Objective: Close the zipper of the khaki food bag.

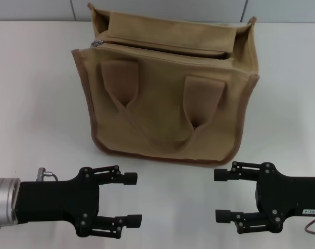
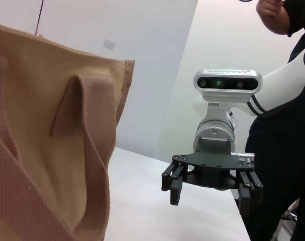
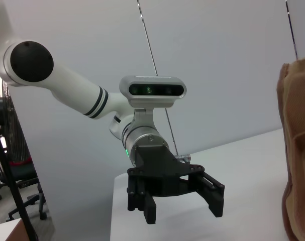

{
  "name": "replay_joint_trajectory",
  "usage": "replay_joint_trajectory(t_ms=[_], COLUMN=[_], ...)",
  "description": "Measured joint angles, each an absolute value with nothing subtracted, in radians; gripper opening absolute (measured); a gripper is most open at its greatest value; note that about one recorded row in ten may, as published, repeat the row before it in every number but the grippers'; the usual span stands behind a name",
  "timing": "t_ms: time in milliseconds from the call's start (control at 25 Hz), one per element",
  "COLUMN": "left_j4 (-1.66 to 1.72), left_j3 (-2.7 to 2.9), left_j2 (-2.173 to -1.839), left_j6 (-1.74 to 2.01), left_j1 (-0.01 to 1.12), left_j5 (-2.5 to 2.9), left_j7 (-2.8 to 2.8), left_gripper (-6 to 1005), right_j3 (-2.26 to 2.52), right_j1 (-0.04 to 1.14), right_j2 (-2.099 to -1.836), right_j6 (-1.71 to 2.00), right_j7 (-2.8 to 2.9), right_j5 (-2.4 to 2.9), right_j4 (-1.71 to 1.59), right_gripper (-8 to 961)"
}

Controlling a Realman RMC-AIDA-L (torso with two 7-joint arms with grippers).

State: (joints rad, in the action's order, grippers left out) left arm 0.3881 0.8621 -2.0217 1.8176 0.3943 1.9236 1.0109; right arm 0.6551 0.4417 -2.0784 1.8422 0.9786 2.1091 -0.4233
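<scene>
The khaki food bag (image 1: 167, 98) stands upright in the middle of the white table (image 1: 32, 104), its strap handles (image 1: 162, 139) hanging down the near side. The zipper (image 1: 162, 46) runs along the top, which gapes open, and the silver pull tab (image 1: 97, 43) sits at the left end. My left gripper (image 1: 132, 200) is open and empty, low in front of the bag's left corner. My right gripper (image 1: 220, 195) is open and empty in front of the right corner. Neither touches the bag. The left wrist view shows the bag (image 2: 46, 150) and the right gripper (image 2: 211, 193). The right wrist view shows the left gripper (image 3: 178, 203) and the bag's edge (image 3: 297, 150).
A pale wall (image 1: 43, 9) stands behind the table. A person in dark clothes (image 2: 288, 130) stands beside the table on the right arm's side. A black stand and chair (image 3: 11, 170) are off the table beyond the left arm.
</scene>
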Motion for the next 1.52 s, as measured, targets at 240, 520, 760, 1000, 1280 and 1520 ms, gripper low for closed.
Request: replay_joint_trajectory(t_ms=[240,520,760,1000,1280,1520], left_j4=[0.388,0.389,0.394,0.4,0.392,0.388], left_j3=[0.862,0.859,0.844,0.692,0.531,0.525], left_j2=[-2.022,-2.022,-2.022,-2.027,-2.046,-2.058], left_j6=[1.818,1.825,1.836,1.925,1.982,1.919], left_j1=[0.394,0.394,0.396,0.406,0.428,0.414], left_j5=[1.923,1.917,1.917,1.913,1.737,1.447], left_j7=[1.01,1.009,1.01,0.988,0.931,0.92], left_gripper=[834,833,833,832,832,832], right_j3=[0.655,0.655,0.655,0.655,0.654,0.653], right_j1=[0.442,0.441,0.437,0.435,0.434,0.431], right_j2=[-2.078,-2.077,-2.077,-2.077,-2.077,-2.077], right_j6=[1.844,1.844,1.845,1.846,1.844,1.847], right_j7=[0.979,0.979,0.979,0.979,0.979,0.981], right_j5=[2.109,2.109,2.109,2.109,2.109,2.109], right_j4=[-0.423,-0.423,-0.423,-0.423,-0.423,-0.423], right_gripper=[774,774,774,774,774,775])
